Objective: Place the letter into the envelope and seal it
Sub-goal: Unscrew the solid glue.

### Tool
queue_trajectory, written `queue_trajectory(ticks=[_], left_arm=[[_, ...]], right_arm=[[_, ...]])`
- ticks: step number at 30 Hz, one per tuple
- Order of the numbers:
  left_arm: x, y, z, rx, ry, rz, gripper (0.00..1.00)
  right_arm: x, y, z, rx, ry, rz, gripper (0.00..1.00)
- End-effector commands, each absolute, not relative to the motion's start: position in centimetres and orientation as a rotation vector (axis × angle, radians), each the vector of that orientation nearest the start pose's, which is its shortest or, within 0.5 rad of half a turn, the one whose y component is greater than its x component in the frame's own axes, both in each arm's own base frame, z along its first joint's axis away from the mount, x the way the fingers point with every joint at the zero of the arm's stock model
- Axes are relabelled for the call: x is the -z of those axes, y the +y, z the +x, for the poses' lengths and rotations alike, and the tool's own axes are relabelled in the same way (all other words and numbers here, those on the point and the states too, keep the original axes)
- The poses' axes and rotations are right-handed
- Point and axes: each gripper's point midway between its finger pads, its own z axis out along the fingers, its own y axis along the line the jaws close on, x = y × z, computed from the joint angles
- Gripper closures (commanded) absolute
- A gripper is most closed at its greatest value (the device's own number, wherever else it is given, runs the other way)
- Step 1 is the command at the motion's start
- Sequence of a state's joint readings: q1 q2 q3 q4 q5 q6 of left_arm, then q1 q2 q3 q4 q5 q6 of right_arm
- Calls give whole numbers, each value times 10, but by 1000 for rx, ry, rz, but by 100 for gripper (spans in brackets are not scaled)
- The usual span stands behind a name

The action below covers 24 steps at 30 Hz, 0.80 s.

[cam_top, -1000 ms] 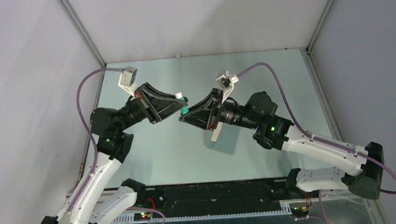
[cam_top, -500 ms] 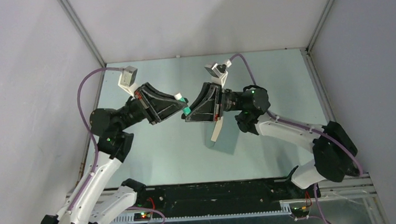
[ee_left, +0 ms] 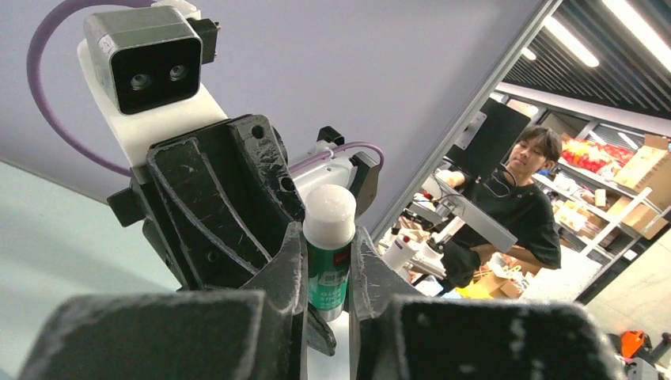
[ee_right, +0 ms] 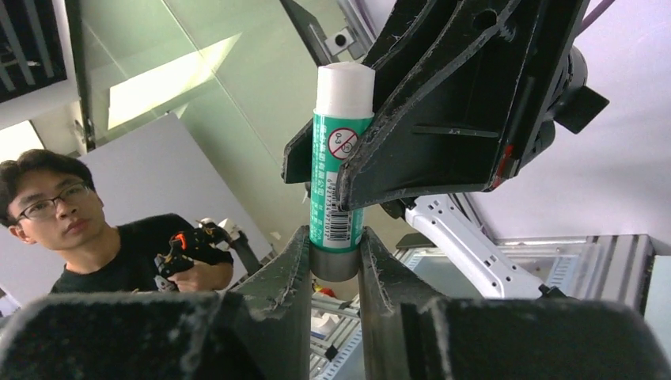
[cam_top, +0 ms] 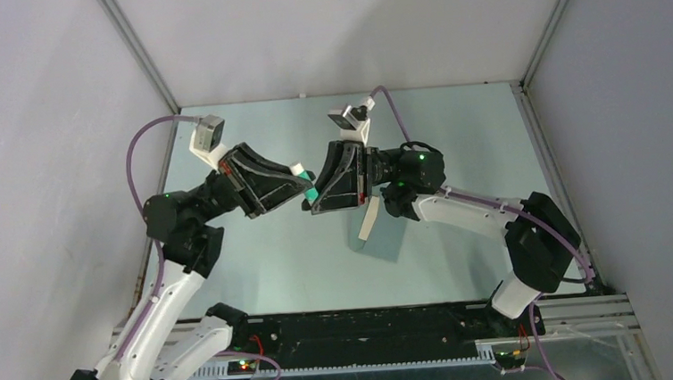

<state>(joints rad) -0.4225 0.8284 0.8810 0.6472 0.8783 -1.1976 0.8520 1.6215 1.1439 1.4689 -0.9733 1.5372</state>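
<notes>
Letter [cam_top: 368,225] shows as a tan strip against the envelope [cam_top: 383,239] on the worktop [cam_top: 454,128], insertion unclear, sealing apparently undone; left claw [ee_left: 326,269] and right claw [ee_right: 335,261] both pinch one glue stick [ee_right: 340,182] aloft.

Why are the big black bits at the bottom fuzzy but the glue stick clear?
Left wrist view: the fingers sit too close to focus on, so they blur; the glue stick farther off is sharp. Right wrist view: same, blurred fingers, crisp label.
</notes>
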Motion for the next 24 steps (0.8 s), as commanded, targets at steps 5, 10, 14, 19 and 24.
queue_trajectory(ticks=[5,10,14,19,24], left_arm=[[-485,-226,126,1773,1169,498,100],[-483,-225,131,1730,1198,482,100],[-482,-224,133,1709,1214,472,100],[-481,-224,134,1700,1223,465,100],[-480,-224,136,1697,1228,462,100]], right_arm=[[-423,374,112,-2307,1150,-930,38],[-405,376,128,-2034,1316,-782,29],[-390,376,142,-1637,1441,-676,25],[-396,372,138,-1260,1437,-677,24],[-401,371,139,-1122,1440,-676,24]])
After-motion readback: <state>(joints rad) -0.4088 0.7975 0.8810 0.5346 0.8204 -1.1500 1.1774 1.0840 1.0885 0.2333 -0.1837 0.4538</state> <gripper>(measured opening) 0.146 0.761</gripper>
